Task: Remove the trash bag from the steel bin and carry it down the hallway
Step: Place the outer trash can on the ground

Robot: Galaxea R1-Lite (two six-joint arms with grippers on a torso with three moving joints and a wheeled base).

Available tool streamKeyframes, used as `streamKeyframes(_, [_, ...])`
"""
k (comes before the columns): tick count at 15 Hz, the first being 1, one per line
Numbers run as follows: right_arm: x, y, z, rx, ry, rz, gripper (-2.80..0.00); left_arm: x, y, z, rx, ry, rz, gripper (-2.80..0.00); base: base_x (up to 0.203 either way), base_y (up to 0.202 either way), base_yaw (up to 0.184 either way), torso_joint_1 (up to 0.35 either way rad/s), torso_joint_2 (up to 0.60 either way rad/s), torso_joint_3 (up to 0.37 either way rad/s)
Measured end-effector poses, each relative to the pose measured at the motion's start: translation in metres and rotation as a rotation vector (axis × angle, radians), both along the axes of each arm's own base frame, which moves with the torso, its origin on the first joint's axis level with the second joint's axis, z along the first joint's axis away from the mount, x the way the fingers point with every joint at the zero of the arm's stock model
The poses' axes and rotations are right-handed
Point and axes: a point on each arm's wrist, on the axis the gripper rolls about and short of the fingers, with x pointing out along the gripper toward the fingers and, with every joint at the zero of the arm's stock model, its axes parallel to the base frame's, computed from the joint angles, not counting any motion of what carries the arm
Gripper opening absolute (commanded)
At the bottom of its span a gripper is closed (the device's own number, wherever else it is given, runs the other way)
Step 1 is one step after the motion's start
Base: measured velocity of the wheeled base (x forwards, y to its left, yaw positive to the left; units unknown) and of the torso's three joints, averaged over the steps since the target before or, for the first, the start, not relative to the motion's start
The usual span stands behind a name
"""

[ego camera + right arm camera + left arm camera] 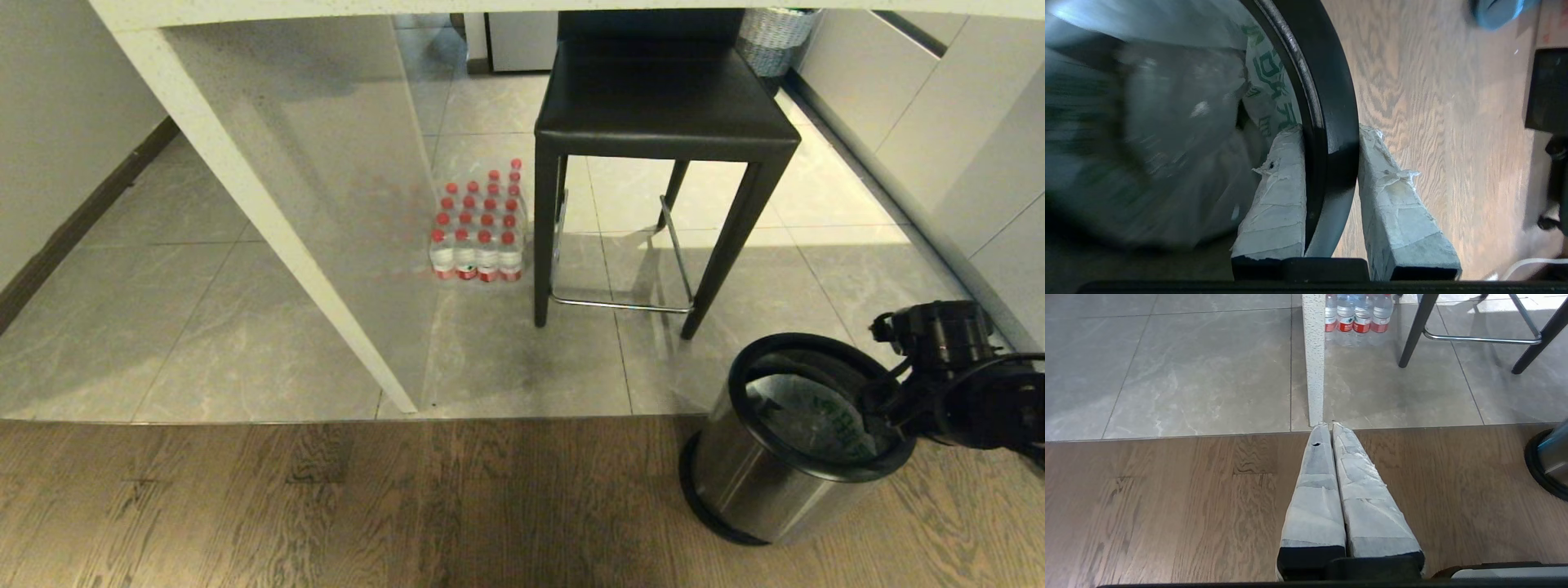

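Head view: the steel bin (pixel 784 457) stands tilted on the wood floor beside the stool (pixel 661 155), near the bottled-water pack (pixel 479 229); the trash bag (pixel 816 412) lies inside it, and the right gripper (pixel 886 400) reaches over the near-right rim, to seize the rim itself. Left wrist view: the left gripper (pixel 1327 425) hangs idle above the floor, jaws pressed together on nothing. Right wrist view: the jaws straddle the black ring rim (pixel 1331 134), one finger (pixel 1280 192) inside against the green-printed plastic, the other outside, clamped on rim only.
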Motion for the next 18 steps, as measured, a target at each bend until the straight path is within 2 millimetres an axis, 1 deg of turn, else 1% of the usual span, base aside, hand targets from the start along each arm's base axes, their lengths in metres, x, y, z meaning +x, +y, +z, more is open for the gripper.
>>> streamKeyframes(6, [-0.065, 0.012, 0.072, 0.014, -0.191, 0.074, -2.80, 0.000, 0.000, 0.000, 0.000, 0.000, 0.000, -2.80, 0.000, 0.000, 0.000, 0.000, 0.00, 0.000])
streamKeyframes(9, [-0.103, 0.015, 0.105, 0.013, -0.290, 0.092, -2.80, 0.000, 0.000, 0.000, 0.000, 0.000, 0.000, -2.80, 0.000, 0.000, 0.000, 0.000, 0.00, 0.000])
streamKeyframes(14, [-0.170, 0.016, 0.144, 0.009, -0.465, 0.079, -2.80, 0.000, 0.000, 0.000, 0.000, 0.000, 0.000, -2.80, 0.000, 0.000, 0.000, 0.000, 0.00, 0.000])
streamKeyframes(17, [-0.201, 0.014, 0.165, 0.021, -0.615, 0.013, -2.80, 0.000, 0.000, 0.000, 0.000, 0.000, 0.000, -2.80, 0.000, 0.000, 0.000, 0.000, 0.00, 0.000])
streamKeyframes(18, [-0.210, 0.014, 0.170, 0.028, -0.641, -0.004, -2.80, 0.000, 0.000, 0.000, 0.000, 0.000, 0.000, -2.80, 0.000, 0.000, 0.000, 0.000, 0.00, 0.000])
